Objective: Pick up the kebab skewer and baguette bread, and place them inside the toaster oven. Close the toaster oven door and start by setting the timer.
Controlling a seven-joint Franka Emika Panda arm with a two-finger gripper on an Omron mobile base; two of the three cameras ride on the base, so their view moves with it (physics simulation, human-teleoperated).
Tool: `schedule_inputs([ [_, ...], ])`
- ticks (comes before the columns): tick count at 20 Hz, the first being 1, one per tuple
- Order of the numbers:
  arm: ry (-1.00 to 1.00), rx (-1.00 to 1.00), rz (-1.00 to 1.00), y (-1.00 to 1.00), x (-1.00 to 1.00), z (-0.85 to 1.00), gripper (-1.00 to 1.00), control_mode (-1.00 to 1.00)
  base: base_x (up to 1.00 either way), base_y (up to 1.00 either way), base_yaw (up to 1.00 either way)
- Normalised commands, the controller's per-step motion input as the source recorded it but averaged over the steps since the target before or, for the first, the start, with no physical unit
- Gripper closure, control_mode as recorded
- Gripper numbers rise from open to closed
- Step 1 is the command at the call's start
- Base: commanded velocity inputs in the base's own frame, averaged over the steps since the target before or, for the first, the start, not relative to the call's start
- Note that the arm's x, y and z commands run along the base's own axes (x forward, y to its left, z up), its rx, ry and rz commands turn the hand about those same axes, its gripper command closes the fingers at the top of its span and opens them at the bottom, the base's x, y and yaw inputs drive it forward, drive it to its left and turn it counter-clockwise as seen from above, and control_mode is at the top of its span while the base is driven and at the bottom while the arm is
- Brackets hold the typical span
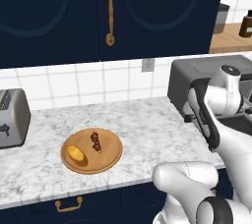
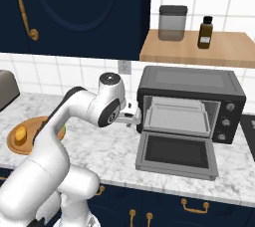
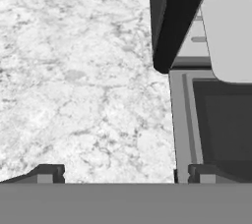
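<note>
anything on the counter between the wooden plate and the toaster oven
Nothing: in the left base view, bare marble counter runs from the plate to the toaster oven.

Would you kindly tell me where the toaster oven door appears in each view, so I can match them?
Left base view: mostly hidden behind the arm.
Right base view: toaster oven door, folded down, lower centre-right.
Hand view: toaster oven door, lower right.
Shared landmark: the toaster oven.
</note>
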Motion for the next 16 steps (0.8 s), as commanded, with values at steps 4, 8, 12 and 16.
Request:
schedule_inputs([
  [4, 0.02, 0.00, 0.00, 1.00, 0.00, 0.00, -1.00, -1.00, 0.00, 0.00, 0.00],
  [8, 0.02, 0.00, 0.00, 1.00, 0.00, 0.00, -1.00, -1.00, 0.00, 0.00, 0.00],
  [12, 0.07, -0.01, 0.00, 1.00, 0.05, 0.00, -1.00, -1.00, 0.00, 0.00, 0.00],
  [16, 0.14, -0.01, 0.00, 1.00, 0.12, 0.00, -1.00, -1.00, 0.00, 0.00, 0.00],
])
